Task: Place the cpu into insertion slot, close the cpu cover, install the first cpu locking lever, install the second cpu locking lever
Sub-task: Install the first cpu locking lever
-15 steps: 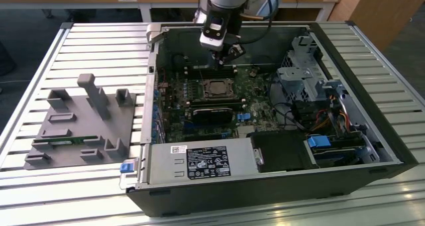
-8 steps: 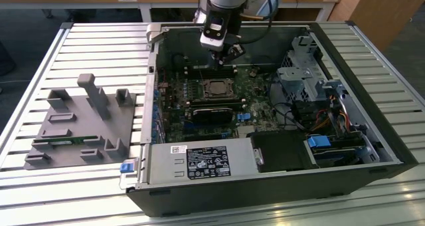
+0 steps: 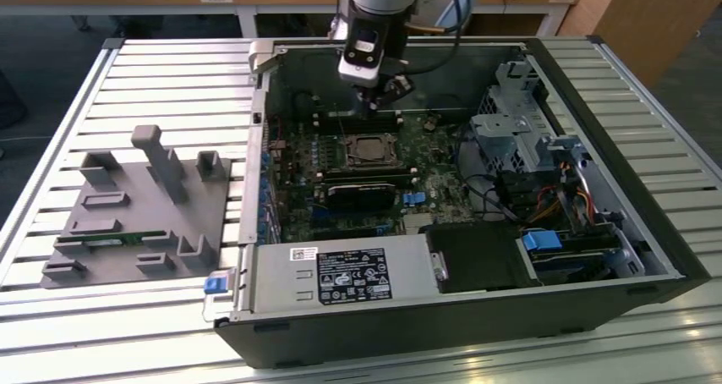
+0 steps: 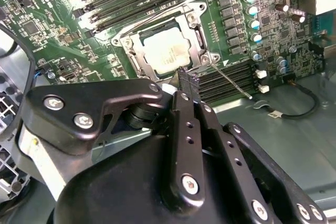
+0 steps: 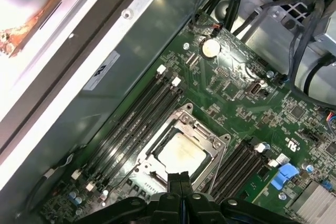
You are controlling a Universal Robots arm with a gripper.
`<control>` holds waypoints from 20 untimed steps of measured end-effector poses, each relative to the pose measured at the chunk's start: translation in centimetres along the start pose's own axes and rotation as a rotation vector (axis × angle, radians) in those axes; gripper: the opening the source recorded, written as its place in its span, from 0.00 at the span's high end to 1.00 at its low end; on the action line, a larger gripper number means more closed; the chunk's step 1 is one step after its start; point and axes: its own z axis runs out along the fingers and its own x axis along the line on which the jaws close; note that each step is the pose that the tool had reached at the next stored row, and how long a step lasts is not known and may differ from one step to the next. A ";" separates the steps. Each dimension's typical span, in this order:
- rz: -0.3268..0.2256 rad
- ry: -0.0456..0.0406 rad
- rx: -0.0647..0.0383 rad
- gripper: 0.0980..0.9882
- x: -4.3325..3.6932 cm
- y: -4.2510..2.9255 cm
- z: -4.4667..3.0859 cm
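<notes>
The cpu (image 4: 164,51) lies flat in the insertion slot (image 3: 367,150) on the green board, its silver top showing in both wrist views (image 5: 181,155). The cpu cover (image 4: 197,38) is a silver frame lying down around the chip. A thin wire locking lever (image 4: 230,83) sticks out from one socket corner across the memory slots. My gripper (image 4: 187,80) hangs just above the socket's edge, shut with nothing between its fingers; the fingertips (image 5: 174,178) sit side by side. In the exterior view the gripper (image 3: 376,105) is over the board, just behind the socket.
The open computer case (image 3: 587,105) lies on a slatted table. A power supply (image 3: 338,278) fills its front, and a drive cage with cables (image 3: 525,139) stands at the exterior view's right. A black block (image 3: 363,194) sits in front of the socket. A grey fixture (image 3: 135,206) stands outside.
</notes>
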 end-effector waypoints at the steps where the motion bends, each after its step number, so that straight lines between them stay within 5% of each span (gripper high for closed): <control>1: -0.003 -0.0005 -0.001 0.99 0.06 -0.07 0.00; 20: -0.312 0.0016 0.005 0.99 0.10 -0.13 0.15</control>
